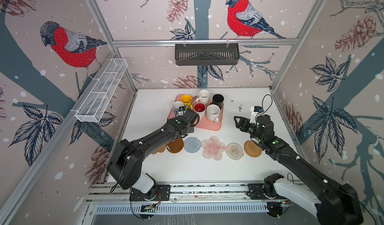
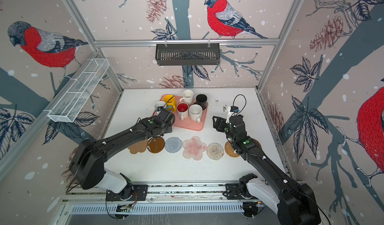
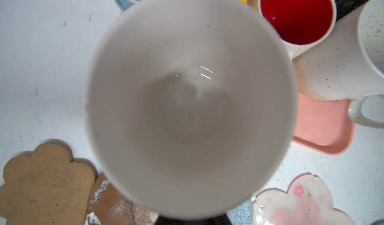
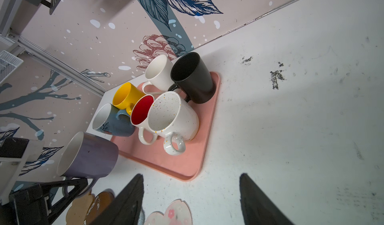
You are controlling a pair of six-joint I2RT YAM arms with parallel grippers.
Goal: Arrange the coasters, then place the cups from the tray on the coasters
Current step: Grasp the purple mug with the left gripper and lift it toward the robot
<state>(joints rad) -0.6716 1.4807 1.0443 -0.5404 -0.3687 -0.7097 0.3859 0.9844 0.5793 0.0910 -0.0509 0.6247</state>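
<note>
A row of coasters (image 1: 213,148) lies across the near bench (image 1: 187,167). Just past its left end, the left gripper (image 4: 70,187) is clenched on the lavender mug (image 4: 89,155) by its handle, beside the near left corner of the tray (image 1: 209,125). The right gripper (image 1: 237,122) hangs released over bare bench right of the tray. Six mugs (image 1: 200,107) crowd the tray, the speckled mug (image 1: 213,111) nearest, the white mug (image 1: 204,94) and black mug (image 1: 218,99) farthest.
</note>
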